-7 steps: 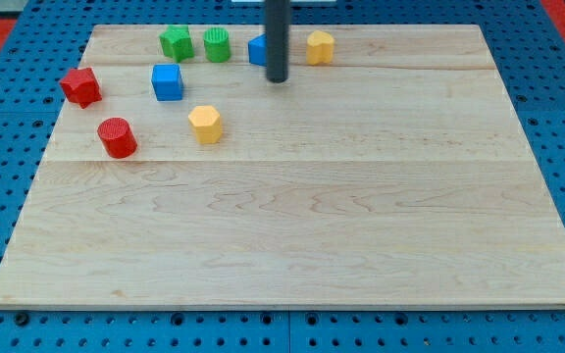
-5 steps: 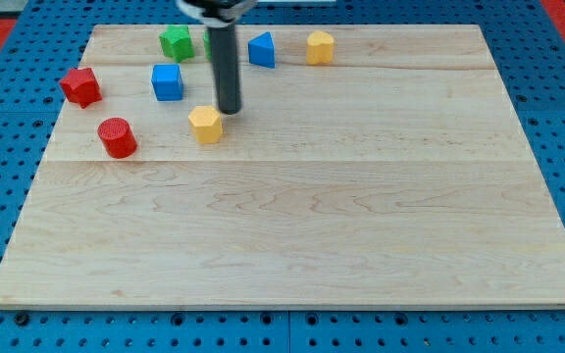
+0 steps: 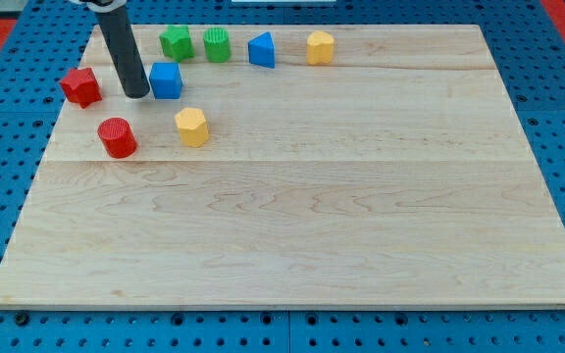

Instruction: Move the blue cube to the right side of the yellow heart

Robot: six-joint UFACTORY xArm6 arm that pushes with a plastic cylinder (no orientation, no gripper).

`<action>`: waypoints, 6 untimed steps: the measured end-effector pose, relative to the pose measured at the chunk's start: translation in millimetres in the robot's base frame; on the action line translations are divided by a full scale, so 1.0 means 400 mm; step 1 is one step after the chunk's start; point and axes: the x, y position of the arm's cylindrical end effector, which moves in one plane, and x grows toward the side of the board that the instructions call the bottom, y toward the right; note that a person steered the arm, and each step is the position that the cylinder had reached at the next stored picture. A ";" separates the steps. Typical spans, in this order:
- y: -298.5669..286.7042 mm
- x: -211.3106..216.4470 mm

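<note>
The blue cube sits at the upper left of the wooden board. My tip is right against the cube's left side, between it and a red star-like block. Contact with the cube cannot be told. One yellow block lies below and a little right of the cube. A second yellow block lies in the top row, far to the right. Which of the two is the heart cannot be made out.
A red cylinder lies below my tip. In the top row stand a green block, a green cylinder and a blue triangular block. The board lies on a blue pegboard.
My rod has swept left from the top middle, past the lower yellow block, to the blue cube's left side. That yellow block has shifted a little left. The blue cube has not moved.
</note>
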 end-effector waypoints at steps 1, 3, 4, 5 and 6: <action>-0.012 -0.046; 0.245 0.015; 0.368 0.070; 0.497 0.091; 0.594 0.091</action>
